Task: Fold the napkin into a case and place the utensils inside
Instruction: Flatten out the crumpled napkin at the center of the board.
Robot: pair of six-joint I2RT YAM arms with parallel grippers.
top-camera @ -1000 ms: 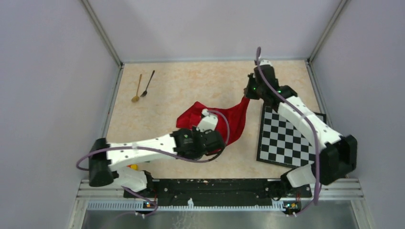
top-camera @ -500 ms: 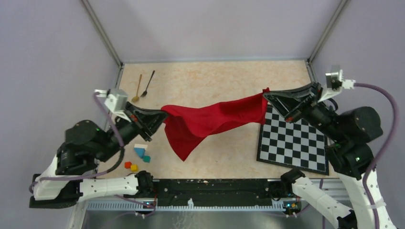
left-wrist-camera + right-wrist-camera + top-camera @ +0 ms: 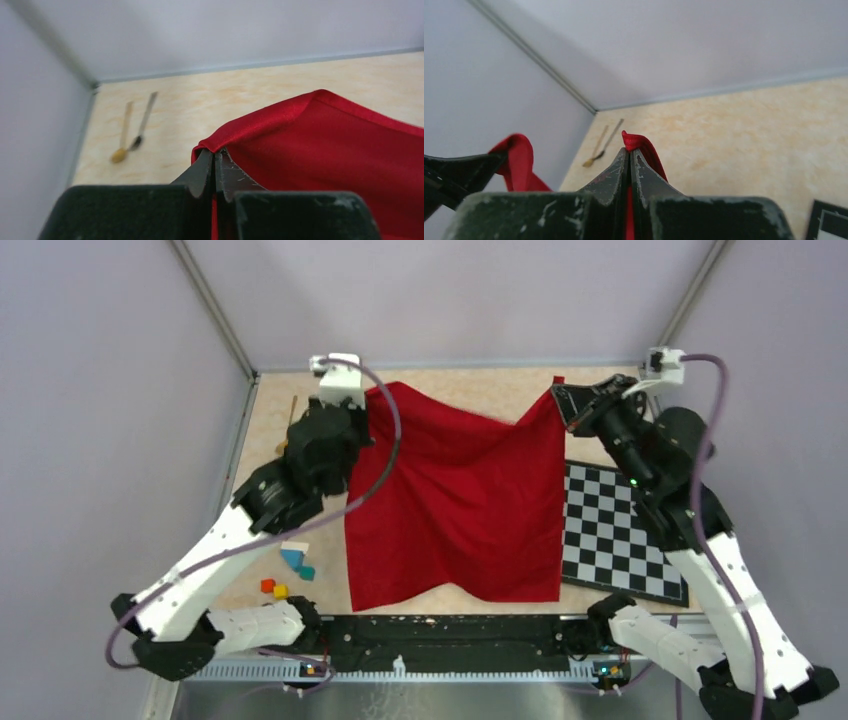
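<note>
Napkin (image 3: 460, 500), bright red and opened out flat, hangs as a broad sheet between two robot arms above the beige counter (image 3: 460, 380). The left pincer (image 3: 372, 395) is clamped tight on the cloth's far-left corner and the right pincer (image 3: 558, 392) on its far-right corner, each pair of jaws pressed together with only fabric between them. The top edge sags a little between the two grips, and the lower edge falls toward the near side of the counter; whether it touches the surface cannot be told. From overhead, the cloth's right edge covers the left border of the black-and-white chequered mat (image 3: 615, 530). The gold spoon (image 3: 123, 135) and the black spoon (image 3: 143, 125) lie side by side in the far-left corner of the counter, bowls toward the near side, well apart from the napkin. A few small coloured blocks (image 3: 290, 570) sit near the left arm's base, just left of the hanging cloth.
</note>
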